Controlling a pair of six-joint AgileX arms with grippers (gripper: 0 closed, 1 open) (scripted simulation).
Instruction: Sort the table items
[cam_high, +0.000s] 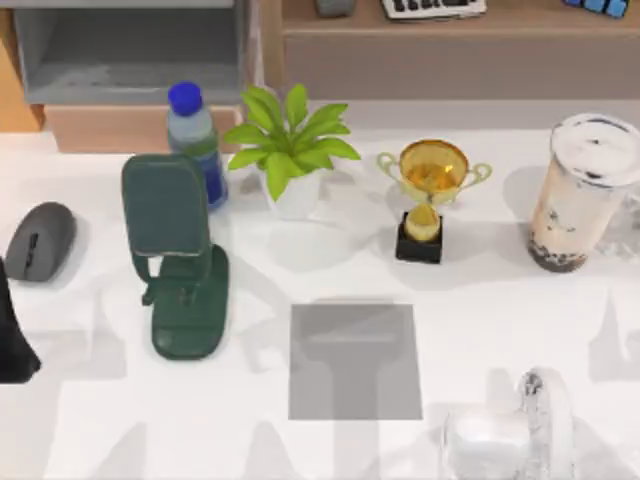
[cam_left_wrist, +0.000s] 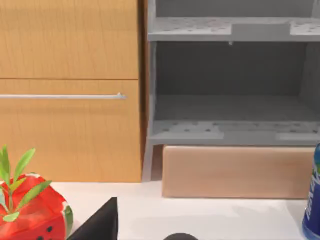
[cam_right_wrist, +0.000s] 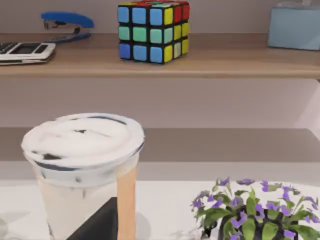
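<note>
Dark grey computer mouse: flat on the white table, far out at 9 o'clock, beside the left arm. Judged next in line for that arm, being the nearest item to it. Top edge also caught in the left wrist view.

Tall clear milk-tea cup with dark pearls and white lid: upright at 2 o'clock, close before the right wrist camera. Kept standing, presumably against spillage. Judged the right arm's item.

Flat grey square mat: at 6 o'clock of table centre, bare. Likely a drop zone.

Dark green phone stand: at 9 o'clock of the mat, cradle tilted back.

Blue-capped water bottle, green potted plant in white pot, gold trophy on black base: ranged along the back from 11 to 1 o'clock. Decor, not for sorting.

Left gripper: aimed at the grey shelf unit, holding nothing visible. Open or closed: cannot be told.

Right gripper: low, just before the cup, contact not confirmed. Open or closed: cannot be told. Right arm out of the top view.

Sorting judged not yet begun.
</note>
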